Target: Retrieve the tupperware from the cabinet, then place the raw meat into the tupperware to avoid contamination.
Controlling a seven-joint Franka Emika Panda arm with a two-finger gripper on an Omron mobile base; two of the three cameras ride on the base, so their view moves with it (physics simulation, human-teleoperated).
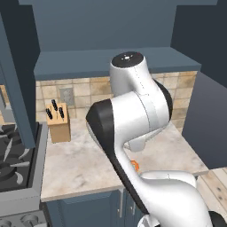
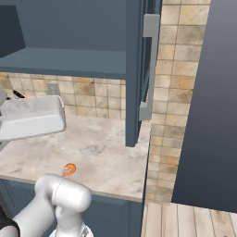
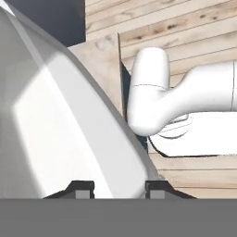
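Observation:
The white tupperware [image 2: 32,118] hangs tilted above the left part of the counter, clear of the marble top. In the hand view its pale wall [image 3: 60,129] runs down between my two dark fingertips, and my gripper [image 3: 119,189] is shut on its rim. The raw meat, a small orange shrimp [image 2: 69,169], lies near the counter's front edge, below and a little right of the container; it also peeks out beside my arm [image 1: 135,165]. The cabinet [image 2: 60,60] above stands open, its door [image 2: 134,69] swung out with a long silver handle [image 2: 149,65].
A wooden knife block [image 1: 58,122] stands at the back left of the counter [image 1: 84,164]. A stove [image 1: 13,164] adjoins the counter on the left. A tall dark panel [image 2: 208,102] rises on the right over wooden floor [image 2: 185,222].

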